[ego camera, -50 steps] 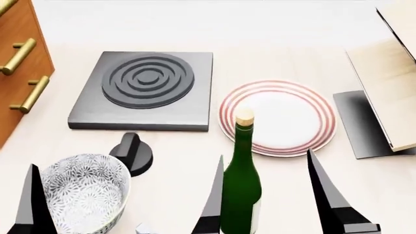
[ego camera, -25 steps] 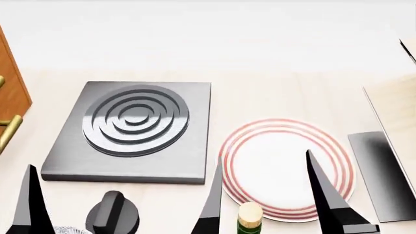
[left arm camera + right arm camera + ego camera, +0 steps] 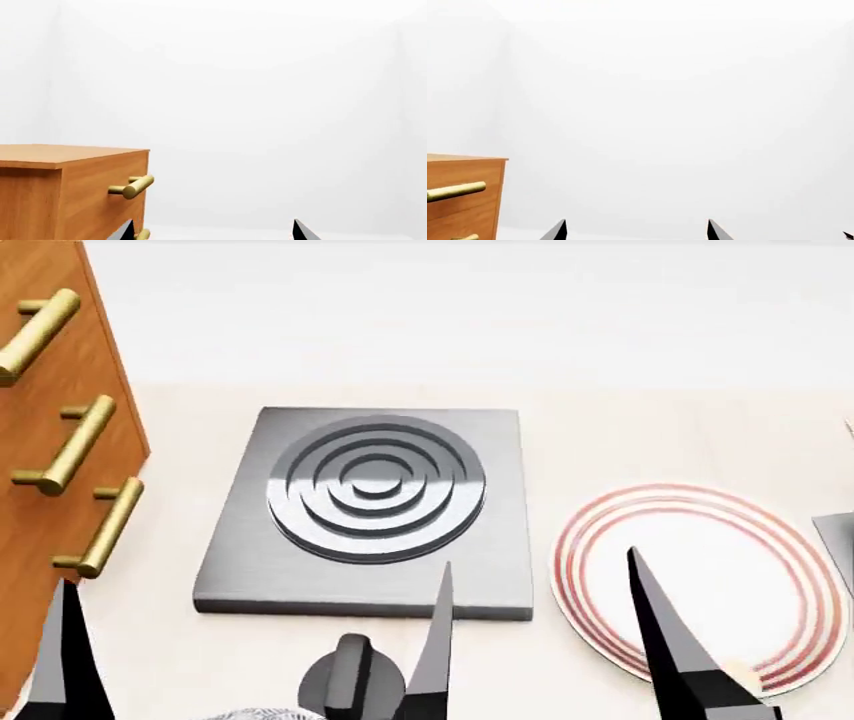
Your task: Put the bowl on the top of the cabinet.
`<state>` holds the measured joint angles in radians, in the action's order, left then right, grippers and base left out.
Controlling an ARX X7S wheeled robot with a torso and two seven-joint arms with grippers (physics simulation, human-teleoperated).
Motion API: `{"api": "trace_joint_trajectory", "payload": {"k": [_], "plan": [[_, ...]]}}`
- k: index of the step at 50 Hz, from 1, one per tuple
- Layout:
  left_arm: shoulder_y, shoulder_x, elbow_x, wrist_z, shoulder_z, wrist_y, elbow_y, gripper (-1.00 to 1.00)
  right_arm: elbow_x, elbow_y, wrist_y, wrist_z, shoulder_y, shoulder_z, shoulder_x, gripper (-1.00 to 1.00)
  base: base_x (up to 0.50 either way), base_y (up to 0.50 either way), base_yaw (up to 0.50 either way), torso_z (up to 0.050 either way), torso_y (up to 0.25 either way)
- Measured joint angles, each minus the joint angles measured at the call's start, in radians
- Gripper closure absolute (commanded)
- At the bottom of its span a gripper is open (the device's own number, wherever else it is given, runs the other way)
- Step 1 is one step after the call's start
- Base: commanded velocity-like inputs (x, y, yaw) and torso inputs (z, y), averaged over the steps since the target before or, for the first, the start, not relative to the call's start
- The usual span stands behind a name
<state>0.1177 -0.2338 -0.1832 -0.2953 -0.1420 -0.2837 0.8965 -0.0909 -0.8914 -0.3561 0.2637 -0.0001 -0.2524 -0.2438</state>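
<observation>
**Both claws spread and empty; bowl barely in sight at the table's near edge**

Head view: a pale light-wood table (image 3: 641, 430) runs back to a plain white wall. The cabinet (image 3: 54, 440), orange-brown with brass bar handles (image 3: 60, 445), stands at the left edge. A dark grey square hob plate (image 3: 374, 510) with raised concentric rings lies in the middle, and a black knob (image 3: 350, 680) sits just in front of it. To the right lies a flat white plate (image 3: 694, 580) with red rings. A thin sliver of the bowl (image 3: 247, 714), grey-patterned, shows at the bottom edge, just beside the knob and between the fingers of the left gripper (image 3: 247, 660). That claw is spread wide and holds nothing. The right gripper (image 3: 541, 640) cannot be judged here, since only one of its black fingers is clearly told apart; that finger overlaps the plate.

Left wrist view: white room walls fill the picture. The cabinet (image 3: 67, 190) shows its flat top and a brass handle (image 3: 133, 186). The left gripper (image 3: 212, 231) shows two tips set wide apart.

Right wrist view: white walls again, with a corner of the cabinet (image 3: 460, 195). The right gripper (image 3: 635, 230) shows its tips wide apart, gripping nothing.
</observation>
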Motion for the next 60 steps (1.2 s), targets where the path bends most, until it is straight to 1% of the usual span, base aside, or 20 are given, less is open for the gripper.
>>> {"api": "trace_joint_trajectory", "payload": {"k": [10, 20, 60], "plan": [[-0.002, -0.007, -0.003, -0.009, -0.003, -0.001, 0.000, -1.00, -0.010, 0.001, 0.009, 0.006, 0.000, -0.003, -0.006, -1.00, 0.00, 0.44, 0.00, 0.000, 0.000], [-0.006, -0.013, -0.008, -0.020, -0.005, -0.008, 0.003, -1.00, -0.032, 0.003, 0.026, 0.012, -0.002, 0.000, -0.010, -1.00, 0.00, 0.02, 0.00, 0.004, 0.000], [-0.015, -0.039, -0.052, -0.047, -0.010, -0.028, 0.011, -1.00, -0.060, 0.010, 0.047, 0.034, 0.001, -0.008, -0.034, -1.00, 0.00, 0.00, 0.00, 0.050, -0.001]]}}
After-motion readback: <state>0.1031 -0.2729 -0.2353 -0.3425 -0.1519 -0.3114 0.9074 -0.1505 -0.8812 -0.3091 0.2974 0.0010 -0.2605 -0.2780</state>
